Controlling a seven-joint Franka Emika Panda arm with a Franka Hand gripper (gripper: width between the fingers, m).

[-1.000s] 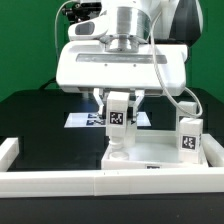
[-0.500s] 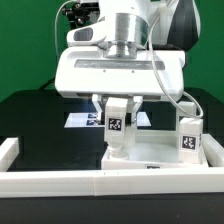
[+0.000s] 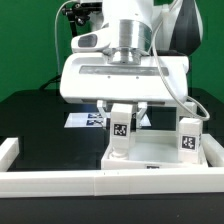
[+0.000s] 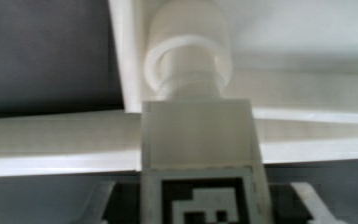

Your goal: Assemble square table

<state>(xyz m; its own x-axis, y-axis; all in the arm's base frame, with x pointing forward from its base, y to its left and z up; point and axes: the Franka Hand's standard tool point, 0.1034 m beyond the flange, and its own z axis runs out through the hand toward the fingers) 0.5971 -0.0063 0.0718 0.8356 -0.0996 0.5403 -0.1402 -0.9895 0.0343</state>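
Gripper (image 3: 121,108) at frame centre in the exterior view, fingers (image 3: 104,107) narrowed onto a white block leg (image 3: 120,128), one finger on each side of its upper end. Leg upright, black-and-white tag facing the camera. Its lower end sits at the near corner of the square slab (image 3: 160,150), on the slab's side toward the exterior view's left; whether it is seated or only touching cannot be told.

Wrist view: the same leg (image 4: 201,145) fills the middle of the frame, tag at the lower edge, a rounded white peg end visible beyond it. Fingers not clearly separable here.

Second leg (image 3: 189,134) stands upright at the slab's corner toward the exterior view's right, tag facing the camera, apart from the gripper.

Slab lies in the lower right of the frame, just behind the long white rail (image 3: 60,180) that runs across the bottom of the frame.

Marker board (image 3: 88,119) lies flat on the black table (image 3: 35,120), behind the held leg, partly hidden by it.
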